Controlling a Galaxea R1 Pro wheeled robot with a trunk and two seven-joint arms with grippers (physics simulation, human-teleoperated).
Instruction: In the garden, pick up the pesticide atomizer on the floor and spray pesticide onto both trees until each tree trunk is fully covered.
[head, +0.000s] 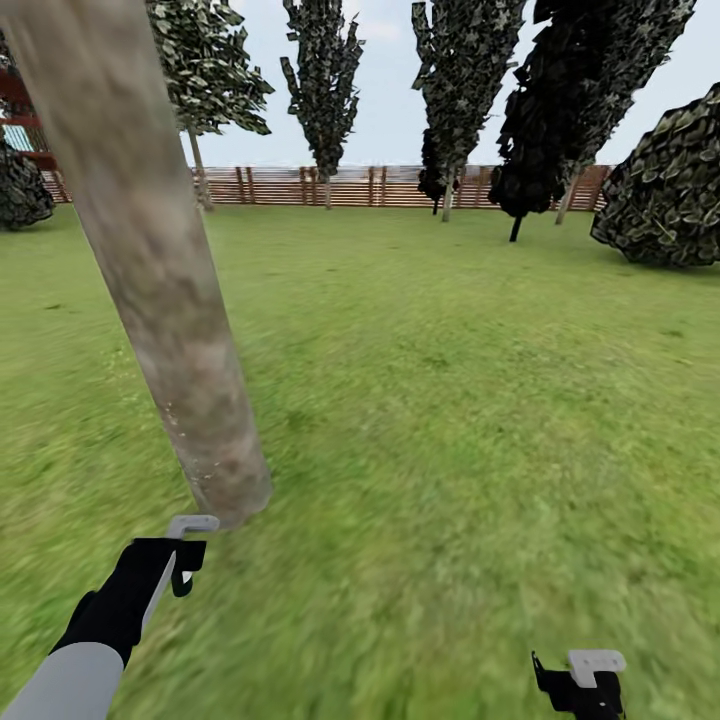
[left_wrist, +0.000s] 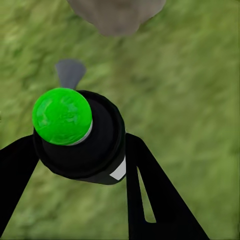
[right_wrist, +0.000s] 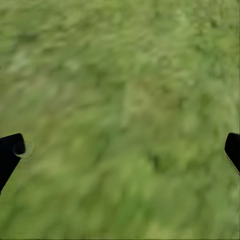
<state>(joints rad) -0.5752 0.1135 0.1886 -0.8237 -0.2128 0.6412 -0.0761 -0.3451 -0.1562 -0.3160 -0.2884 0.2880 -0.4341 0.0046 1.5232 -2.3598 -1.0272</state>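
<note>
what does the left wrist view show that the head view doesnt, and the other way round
Left wrist view: the black pesticide atomizer with its bright green top, clamped between the left hand's black fingers.

Head view: the brown slat fence, sky, the far trees, a round bush, the right hand low over the lawn, and the leaning trunk up to the picture's top edge.

Both: green grass and the base of the near tree trunk, just ahead of the left hand.

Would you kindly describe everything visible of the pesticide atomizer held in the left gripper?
The pesticide atomizer is a small, round black bottle with a glossy bright green dome near its top, ringed by a thin pale collar. A small white patch shows on its side. It sits clamped between the left gripper's two black fingers, held above blurry grass, close to the base of a mottled grey-beige tree trunk.
</note>
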